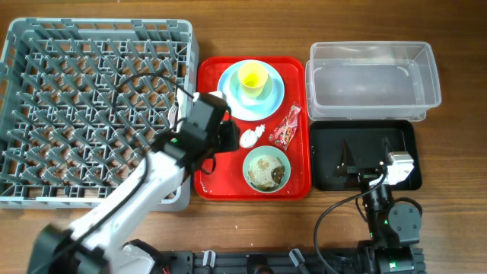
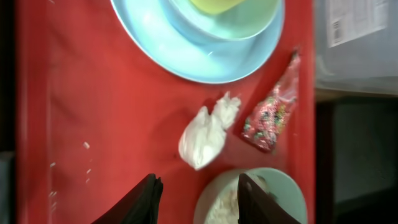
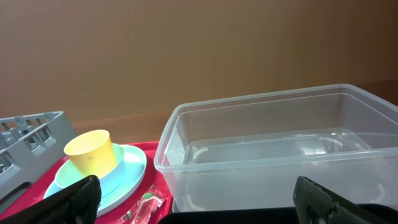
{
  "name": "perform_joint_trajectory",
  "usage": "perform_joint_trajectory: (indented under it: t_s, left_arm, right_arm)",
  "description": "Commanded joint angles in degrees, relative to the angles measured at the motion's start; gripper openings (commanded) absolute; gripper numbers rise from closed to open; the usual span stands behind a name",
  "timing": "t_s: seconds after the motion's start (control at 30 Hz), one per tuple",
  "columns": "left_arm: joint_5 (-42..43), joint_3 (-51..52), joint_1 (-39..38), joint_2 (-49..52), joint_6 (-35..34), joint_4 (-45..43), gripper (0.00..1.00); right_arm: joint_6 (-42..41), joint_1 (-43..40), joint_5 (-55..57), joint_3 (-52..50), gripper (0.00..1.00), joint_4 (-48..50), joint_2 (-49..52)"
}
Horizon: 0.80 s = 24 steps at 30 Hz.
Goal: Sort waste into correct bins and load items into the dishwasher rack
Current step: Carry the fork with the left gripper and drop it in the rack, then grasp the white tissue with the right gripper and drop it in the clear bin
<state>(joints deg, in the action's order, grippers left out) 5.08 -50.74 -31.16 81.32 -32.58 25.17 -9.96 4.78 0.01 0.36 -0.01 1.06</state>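
On the red tray [image 1: 214, 173] lie a crumpled white tissue [image 1: 252, 137] and a red snack wrapper [image 1: 287, 128]. A yellow cup [image 1: 253, 78] stands on the light blue plate [image 1: 230, 95]. The pale green bowl [image 1: 248, 162] holds rice-like scraps [image 1: 266, 173]. My left gripper [image 1: 228, 141] hovers open over the tray. In the left wrist view its open jaws [image 2: 198, 199] are just short of the tissue [image 2: 205, 134], with the bowl [image 2: 289, 190] under the right finger. My right gripper [image 1: 365, 156] is open and empty over the black tray [image 1: 327, 173]. The white fork is at the rack's right edge.
The grey dishwasher rack [image 1: 91, 106] fills the left side. The clear tub [image 1: 434, 76] stands behind the black tray. In the right wrist view the tub [image 3: 280, 155] is straight ahead, with the cup [image 3: 92, 152], plate [image 3: 129, 169] and wrapper [image 3: 146, 208] to the left.
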Motion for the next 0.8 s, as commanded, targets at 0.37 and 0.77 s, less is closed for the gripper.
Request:
perform_joint_trajectory:
  t_s: [0.37,0.77]
  left_arm:
    - [-3.32,-7.32,-1.95,7.10,0.87,3.85,0.49]
    - [0.79,-27.39,40.92,-10.95,1.68,37.33,0.70]
  right_arm:
    - [0.61,-0.24,-0.11,-0.07,1.00,0.35,-0.26]
    - [-6.10,-0.24,-4.24,-0.07,1.00,0.11,-0.26]
